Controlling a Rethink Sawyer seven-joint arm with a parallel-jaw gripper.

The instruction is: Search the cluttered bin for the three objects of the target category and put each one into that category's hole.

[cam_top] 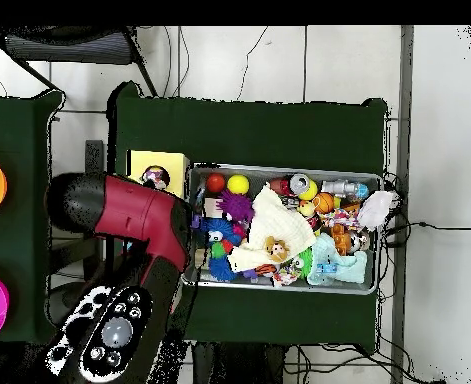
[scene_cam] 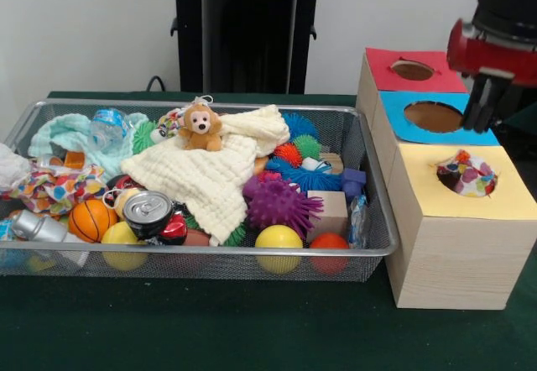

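The wire mesh bin (scene_cam: 210, 262) is full of clutter. One dotted cloth (scene_cam: 468, 176) is bunched in the hole (scene_cam: 441, 169) of the yellow-topped box (scene_cam: 457, 207) and fills it. A second dotted cloth (scene_cam: 50, 188) lies at the bin's left end. A third dotted piece (scene_cam: 170, 122) peeks out beside the toy monkey (scene_cam: 200, 128). My gripper (scene_cam: 484, 107) hangs over the blue-topped box (scene_cam: 436, 117), just behind the yellow box and above it. In the overhead view my arm (cam_top: 144, 225) hides the gripper; the yellow box (cam_top: 169, 160) and the bin (cam_top: 279, 168) show.
A cream waffle cloth (scene_cam: 210, 174) covers the bin's middle, and a mint-green cloth (scene_cam: 71, 132) lies at its back left. Spiky balls, smooth balls, cans, a water bottle and wood blocks fill the rest. A red-topped box (scene_cam: 411, 69) stands behind the blue one.
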